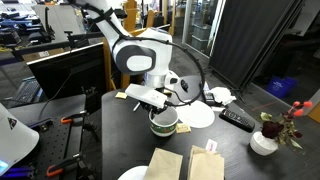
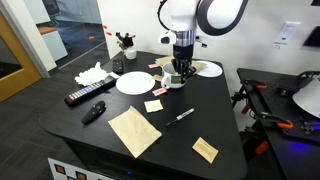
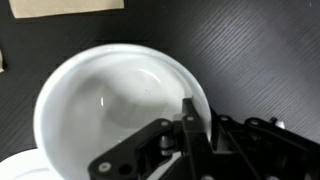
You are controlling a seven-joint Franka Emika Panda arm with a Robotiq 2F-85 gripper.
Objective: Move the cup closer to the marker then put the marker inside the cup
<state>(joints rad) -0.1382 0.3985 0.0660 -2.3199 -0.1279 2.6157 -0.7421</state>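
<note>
The cup (image 2: 175, 79), white and bowl-like with a green patterned band, stands on the black table beside a white plate; it also shows in an exterior view (image 1: 163, 123). In the wrist view the cup (image 3: 105, 100) is empty. My gripper (image 3: 190, 128) grips its right rim, with one finger inside and one outside. It comes down on the cup from above in both exterior views (image 2: 181, 70) (image 1: 160, 106). The marker (image 2: 180, 116), slim, black and white, lies on the table nearer the front edge, apart from the cup. Its end shows at the lower right of the wrist view.
A white plate (image 2: 133, 82) lies beside the cup and another plate (image 2: 207, 68) behind it. A remote (image 2: 82, 96), a stubby black object (image 2: 93, 112), a flower vase (image 2: 125, 42), brown paper pieces (image 2: 133, 131) (image 2: 205, 149) and a sticky note (image 2: 153, 105) lie around.
</note>
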